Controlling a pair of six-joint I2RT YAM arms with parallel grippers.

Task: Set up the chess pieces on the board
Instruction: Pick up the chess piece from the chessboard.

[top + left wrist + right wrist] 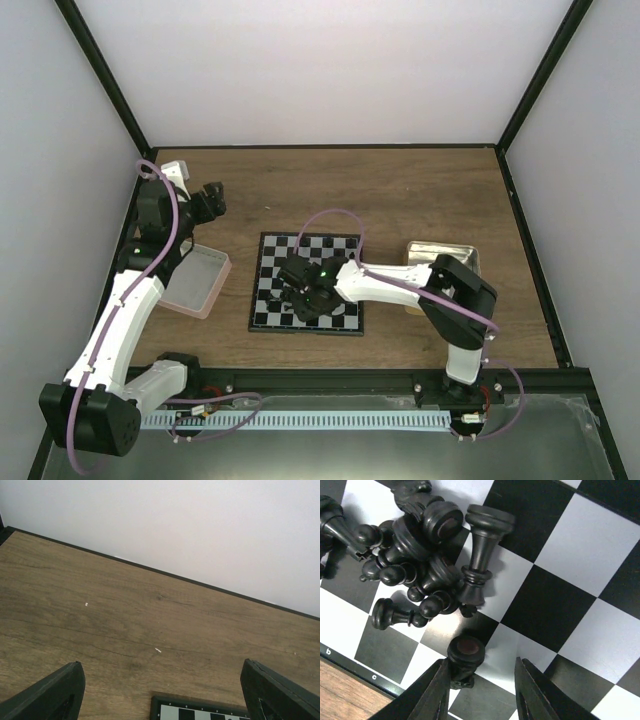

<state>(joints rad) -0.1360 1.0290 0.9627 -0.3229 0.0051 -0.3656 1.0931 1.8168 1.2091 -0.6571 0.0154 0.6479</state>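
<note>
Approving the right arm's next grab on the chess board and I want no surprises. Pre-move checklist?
1. Right pincer open: ok, jaws apart just above the board.
2. Target black piece between the jaws: ok, but off-centre, hugging one side.
3. Clearance from the pile of black pieces: not ok, the toppled heap lies just ahead.
4. Left pincer out of the way: ok, open, over the table off the board.
5. White pieces located: cannot tell, none visible.

board (275, 272): black and white checks, thin dark border
pieces (420, 555): black
table (400, 190): brown wood grain
tray left of board (200, 282): pink
tray right of board (445, 250): tan
</note>
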